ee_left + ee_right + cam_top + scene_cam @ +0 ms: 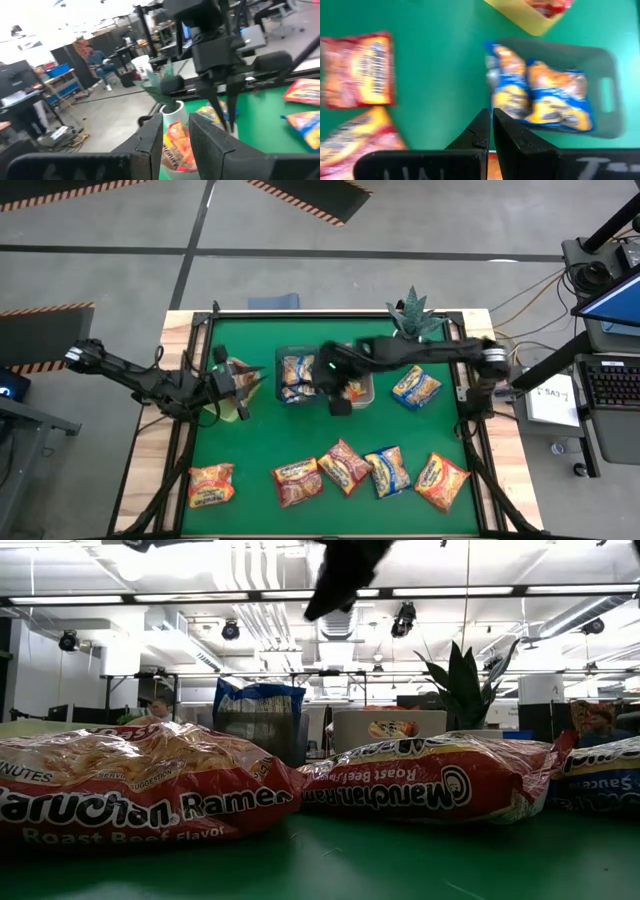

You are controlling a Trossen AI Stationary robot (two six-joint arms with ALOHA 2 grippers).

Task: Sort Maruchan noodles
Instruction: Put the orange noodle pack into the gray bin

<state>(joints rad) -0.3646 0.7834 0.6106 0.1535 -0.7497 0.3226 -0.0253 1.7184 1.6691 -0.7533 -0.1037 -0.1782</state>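
Observation:
Several Maruchan noodle packets lie along the near edge: orange [210, 485], red [297, 480], pink [345, 465], blue [387, 470], orange [440, 480]. One blue packet [415, 387] lies at the right. A grey bin [605, 95] holds blue packets [545, 100], and a yellow bin [530, 20] holds a red packet. At the table's left, my left gripper [238, 380] is slightly open, holding nothing. My right gripper [490, 120] hangs shut over the table's middle [340, 406], beside the grey bin, holding nothing. The gap between my left gripper's two fingers [150, 140] is empty. The fingers come level from the table's left. The orange packets seen through the gap lie in the bin beyond.
A second bin [362, 387] with orange packets stands right of the grey one. A potted plant [415, 315] stands at the far edge. Bare green table lies between the bins and the near row of packets. People sit in the room beyond the table.

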